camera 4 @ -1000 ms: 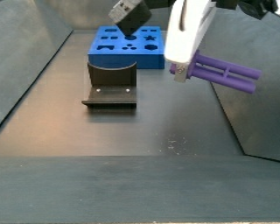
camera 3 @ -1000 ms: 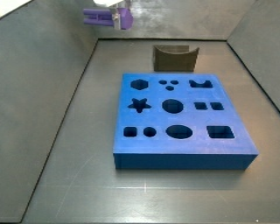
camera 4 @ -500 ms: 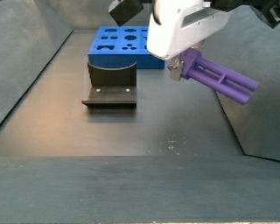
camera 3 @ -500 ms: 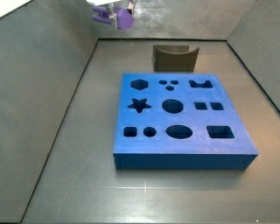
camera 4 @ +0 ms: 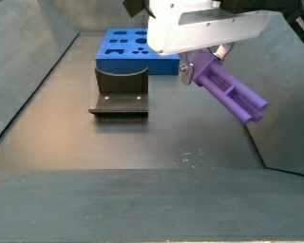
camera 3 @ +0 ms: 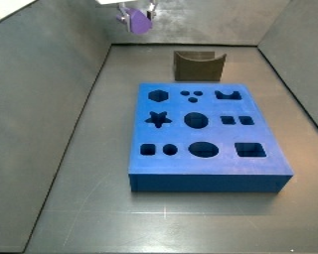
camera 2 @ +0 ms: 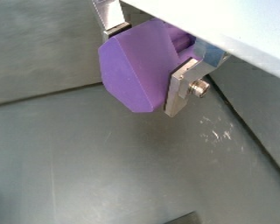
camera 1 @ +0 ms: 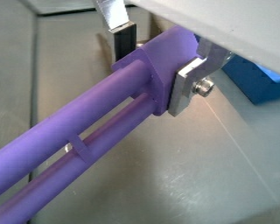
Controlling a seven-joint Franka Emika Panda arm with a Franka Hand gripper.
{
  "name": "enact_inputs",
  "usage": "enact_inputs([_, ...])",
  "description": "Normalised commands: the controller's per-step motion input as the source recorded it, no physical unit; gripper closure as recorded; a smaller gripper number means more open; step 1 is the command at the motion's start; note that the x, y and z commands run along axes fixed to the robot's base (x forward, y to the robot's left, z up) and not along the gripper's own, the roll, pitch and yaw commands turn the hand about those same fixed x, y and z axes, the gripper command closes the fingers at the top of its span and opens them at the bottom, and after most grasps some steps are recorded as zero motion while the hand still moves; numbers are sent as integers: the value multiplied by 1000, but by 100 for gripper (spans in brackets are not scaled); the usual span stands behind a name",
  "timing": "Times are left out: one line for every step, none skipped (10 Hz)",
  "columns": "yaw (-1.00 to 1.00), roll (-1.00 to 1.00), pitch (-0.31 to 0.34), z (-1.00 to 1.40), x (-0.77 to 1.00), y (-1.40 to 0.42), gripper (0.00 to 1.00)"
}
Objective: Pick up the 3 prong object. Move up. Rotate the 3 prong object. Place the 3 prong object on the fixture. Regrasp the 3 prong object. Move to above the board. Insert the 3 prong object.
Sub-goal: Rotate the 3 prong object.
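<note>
My gripper [camera 4: 199, 63] is shut on the 3 prong object [camera 4: 231, 90], a light-purple peg held high in the air and pointing about level away from the fingers. In both wrist views the silver fingers [camera 1: 189, 77] clamp the peg's thick head [camera 2: 136, 74], and in one of them its long prongs [camera 1: 73, 149] run out from the jaws. At the far back of a side view the gripper [camera 3: 135, 12] and the peg [camera 3: 139, 21] show only small. The dark fixture [camera 4: 119, 93] stands on the floor in front of the blue board [camera 4: 137, 49], both well below the gripper. The board [camera 3: 205, 134] has many shaped cutouts.
Grey walls enclose the dark floor [camera 4: 129, 142] on the sides. The fixture [camera 3: 198, 65] sits just behind the board's far edge. A corner of the blue board [camera 1: 262, 80] shows beyond the jaws in a wrist view.
The gripper has turned with the peg in its grasp: the peg has swung round sideways, staying about level. In the side view showing the board's top, it has stayed at about the same height.
</note>
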Motion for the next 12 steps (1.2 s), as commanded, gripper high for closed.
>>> enact_inputs([-1000, -28, -12, 6, 5, 17, 100])
enact_inputs([-1000, -34, -15, 6, 5, 17, 100])
enact_inputs([-1000, -41, -18, 6, 5, 17, 100])
enact_inputs([-1000, -48, -21, 6, 5, 18, 100])
enact_inputs([-737, -52, -22, 6, 5, 17, 100])
enact_inputs([-455, -52, -22, 6, 5, 17, 100])
enact_inputs([-304, -52, -22, 6, 5, 17, 100])
enact_inputs([-206, -52, -22, 6, 5, 17, 100])
enact_inputs([0, 0, 0, -1000, 0, 0, 100])
enact_inputs([31, 3, -9, -1000, 7, 2, 100])
enact_inputs([29, 4, -21, -1000, 20, 4, 100])
enact_inputs([24, 2, -20, -1000, 25, 3, 100])
